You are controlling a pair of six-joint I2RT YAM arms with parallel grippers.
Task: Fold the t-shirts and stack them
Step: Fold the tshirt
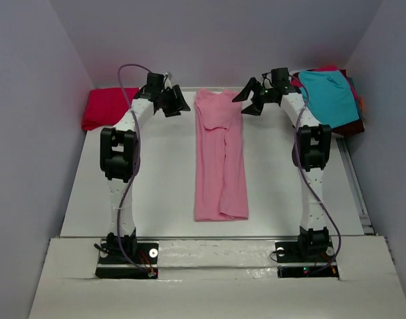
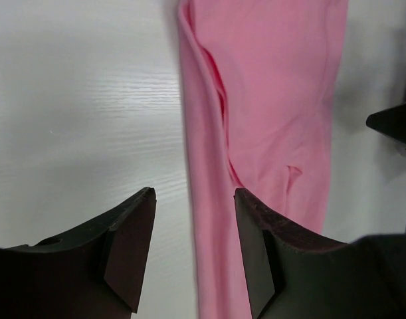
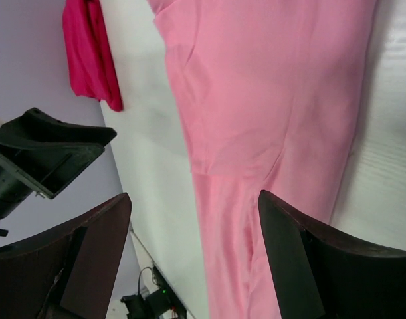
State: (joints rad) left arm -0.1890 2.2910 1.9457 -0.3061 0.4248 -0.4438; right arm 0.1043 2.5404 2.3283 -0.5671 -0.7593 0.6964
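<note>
Left gripper, right gripper both released, flanking pink t-shirt, red shirt far-left, teal pile far-right

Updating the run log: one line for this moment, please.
left gripper open | right gripper open | pink shirt folded lengthwise, lying flat, ungrasped

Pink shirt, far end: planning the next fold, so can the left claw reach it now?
Probably yes: the left claw hovers open beside the far end of the pink shirt, with only bare table between them.
</note>
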